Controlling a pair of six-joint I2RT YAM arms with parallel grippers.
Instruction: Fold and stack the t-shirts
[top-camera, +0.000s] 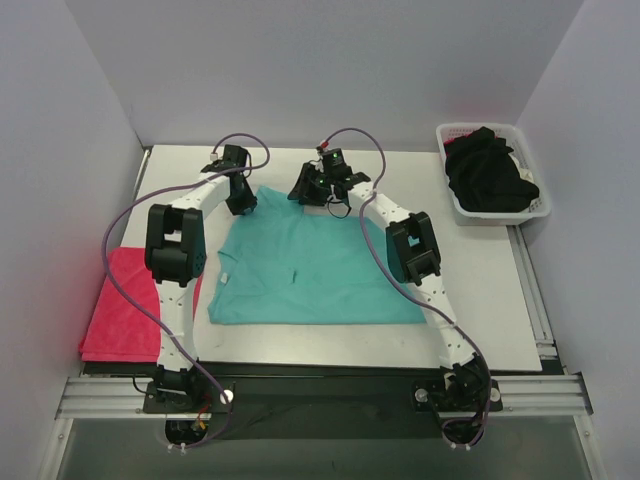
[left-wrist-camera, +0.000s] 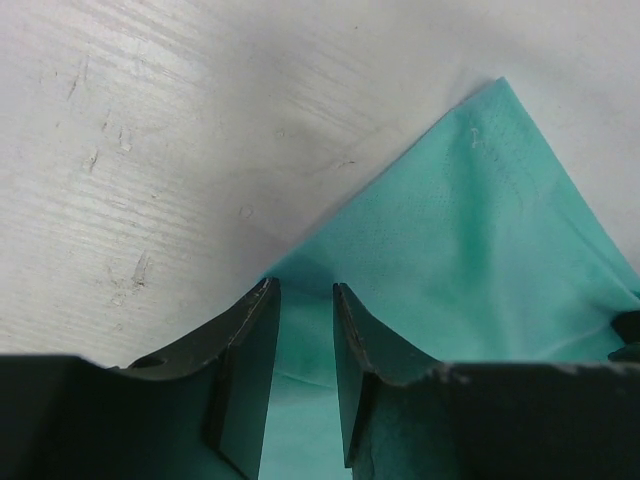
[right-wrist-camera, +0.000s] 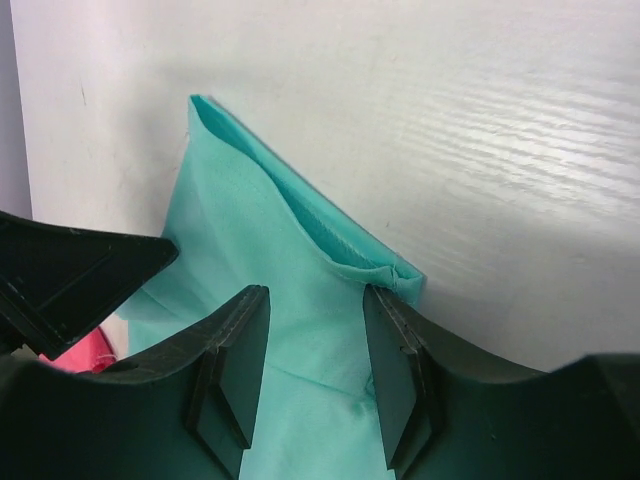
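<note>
The left end effector (left-wrist-camera: 305, 292) is narrowly parted, the right end effector (right-wrist-camera: 316, 296) wider, both reaching forward

Robotics lab test cell. Plain pale grey panel walls (top-camera: 100, 80) stand left, right and beyond the left claw (top-camera: 241, 203) and right claw (top-camera: 304, 190). A white wood-grain tabletop (top-camera: 470, 290) lies beneath them. A silver aluminium extrusion rail (top-camera: 110, 395) runs along the near edge, holding the black arm bases (top-camera: 170, 385).

the left arm (top-camera: 175, 245) hid the right edge of the pinkish-red shirt (top-camera: 112, 305) and part of the left edge of the teal shirt (top-camera: 320, 270). the black shirts (top-camera: 487, 172) lay heaped in the basket (top-camera: 545, 208), their number untellable.
</note>
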